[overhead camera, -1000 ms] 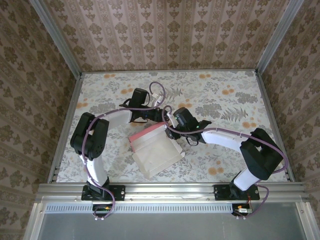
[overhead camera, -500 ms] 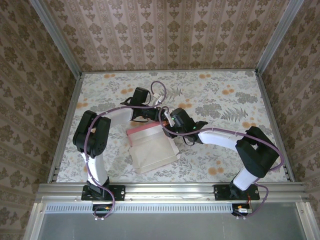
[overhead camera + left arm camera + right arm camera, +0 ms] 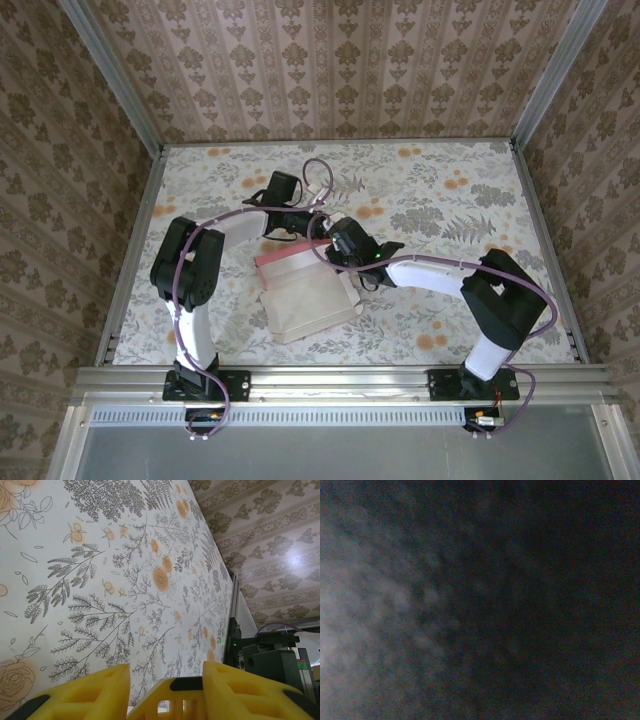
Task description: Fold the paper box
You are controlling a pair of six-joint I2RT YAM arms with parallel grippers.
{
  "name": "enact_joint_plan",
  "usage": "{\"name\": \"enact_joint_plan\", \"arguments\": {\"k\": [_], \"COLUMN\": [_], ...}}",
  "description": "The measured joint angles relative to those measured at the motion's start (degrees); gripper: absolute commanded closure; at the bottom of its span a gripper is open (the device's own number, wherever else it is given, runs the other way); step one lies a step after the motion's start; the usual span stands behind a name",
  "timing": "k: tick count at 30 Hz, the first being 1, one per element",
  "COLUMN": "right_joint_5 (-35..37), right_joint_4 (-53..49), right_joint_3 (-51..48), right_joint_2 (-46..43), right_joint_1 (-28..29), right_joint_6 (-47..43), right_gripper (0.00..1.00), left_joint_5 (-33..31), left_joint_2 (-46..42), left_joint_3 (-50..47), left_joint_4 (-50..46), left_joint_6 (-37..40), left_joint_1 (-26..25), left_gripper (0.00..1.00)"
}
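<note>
The paper box (image 3: pixel 305 300) lies in the middle of the table, whitish inner face up, its pink far wall (image 3: pixel 290 258) standing. Both grippers meet at that wall's right end. My left gripper (image 3: pixel 318 232) reaches in from the far left. In the left wrist view its yellow fingers (image 3: pixel 100 692) stand apart over the floral cloth, and the left gripper (image 3: pixel 166 670) has a yellow, black-padded piece showing in the gap. My right gripper (image 3: pixel 338 250) comes from the right, its fingers hidden under its wrist. The right wrist view is dark and blurred.
Metal rails (image 3: pixel 130 250) run along the table's left, right and near edges, with patterned walls behind. Floral cloth (image 3: pixel 450 200) lies bare to the right and at the back. A black housing with a green light (image 3: pixel 265 655) stands at the right of the left wrist view.
The right arm has slid left and pressed in at the box's far right corner. The box has turned squarer, its right flap drawn in. The left gripper has barely shifted.
</note>
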Motion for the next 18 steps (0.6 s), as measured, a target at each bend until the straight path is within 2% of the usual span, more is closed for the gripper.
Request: {"name": "enact_joint_plan", "arguments": {"k": [12, 16, 18], "right_joint_5": [8.9, 11.0, 11.5], "right_joint_4": [-2.9, -4.6, -5.0], "right_joint_3": [2.7, 4.1, 4.4], "right_joint_2": [2.0, 2.9, 3.0], "right_joint_1": [2.0, 2.6, 2.8], "right_joint_6": [2.6, 3.6, 3.7], "right_gripper": [0.9, 0.9, 0.86], "left_joint_5": [0.0, -0.1, -0.3], "left_joint_2": [0.3, 0.3, 0.3], "left_joint_3": [0.6, 0.6, 0.7], "left_joint_4": [-0.1, -0.1, -0.5], "left_joint_6": [-0.1, -0.1, -0.1], "left_joint_1": [0.0, 0.0, 0.0], "left_gripper": [0.57, 0.57, 0.56]}}
